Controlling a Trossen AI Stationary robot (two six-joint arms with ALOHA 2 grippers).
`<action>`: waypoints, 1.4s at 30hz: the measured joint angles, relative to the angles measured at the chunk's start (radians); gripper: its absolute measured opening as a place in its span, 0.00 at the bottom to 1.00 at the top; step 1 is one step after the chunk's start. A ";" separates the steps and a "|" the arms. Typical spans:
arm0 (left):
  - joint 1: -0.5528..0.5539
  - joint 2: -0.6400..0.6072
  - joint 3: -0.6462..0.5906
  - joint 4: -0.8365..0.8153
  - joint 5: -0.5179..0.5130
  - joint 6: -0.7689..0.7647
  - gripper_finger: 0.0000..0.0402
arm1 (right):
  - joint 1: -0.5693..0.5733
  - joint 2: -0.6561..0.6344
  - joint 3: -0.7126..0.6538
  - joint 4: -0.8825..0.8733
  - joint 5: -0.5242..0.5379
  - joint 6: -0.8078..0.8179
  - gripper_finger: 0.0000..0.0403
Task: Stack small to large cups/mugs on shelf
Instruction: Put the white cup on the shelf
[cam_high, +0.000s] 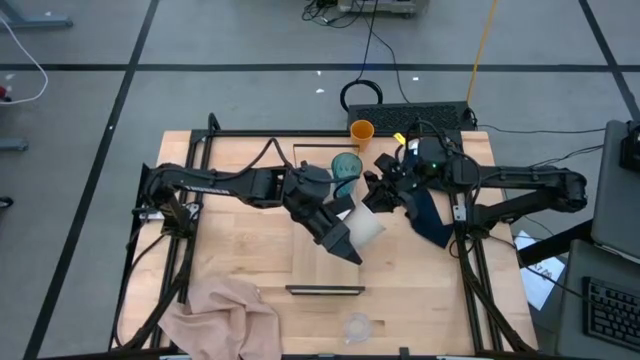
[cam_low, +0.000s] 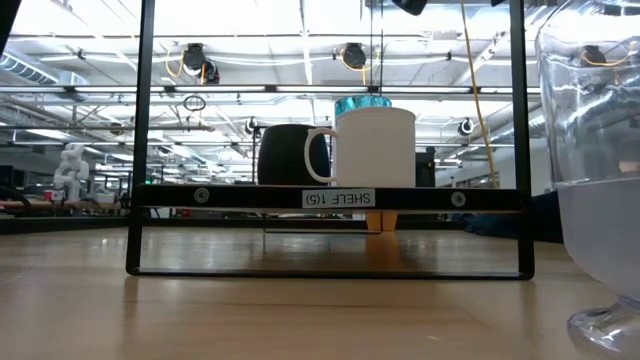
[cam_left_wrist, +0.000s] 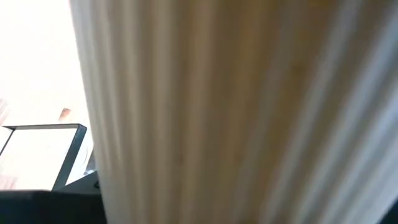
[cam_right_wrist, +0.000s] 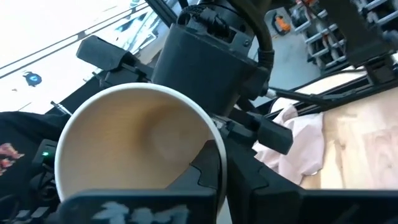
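My left gripper (cam_high: 352, 238) is open at the beige ribbed cup (cam_high: 368, 228) above the shelf (cam_high: 322, 270). The cup fills the left wrist view (cam_left_wrist: 236, 112). My right gripper (cam_high: 384, 192) is right at the cup's open mouth (cam_right_wrist: 134, 146). The dark mug (cam_low: 285, 155), the white handled mug (cam_low: 375, 145) and the teal tumbler (cam_high: 346, 168) stand on the shelf board. The small orange cup (cam_high: 361, 130) stands on the table beyond the shelf's far end. The tiny clear glass (cam_high: 357, 327) stands near the table's near edge. My right gripper holds the beige cup by its rim, one finger (cam_right_wrist: 99, 53) inside and one outside. The fingers lie along the cup, coming from the table's right. The cup is lifted clear of the shelf and tipped over, its mouth toward the right arm.
A pink cloth (cam_high: 225, 310) lies crumpled at the table's near left corner. A dark blue cloth (cam_high: 430, 220) lies under the right arm. The shelf's near rail (cam_low: 330, 198) bears a label. The clear glass (cam_low: 595, 180) stands close to the low camera.
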 joint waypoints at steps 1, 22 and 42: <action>0.000 0.001 0.000 0.000 0.000 0.000 0.79 | -0.001 0.000 0.000 -0.001 -0.014 0.004 0.00; -0.001 0.003 0.000 0.008 0.011 -0.024 0.80 | 0.020 0.001 0.000 0.019 -0.209 0.101 0.00; 0.000 0.003 0.000 0.031 0.013 -0.024 0.79 | 0.021 0.000 0.000 0.022 -0.232 0.102 0.00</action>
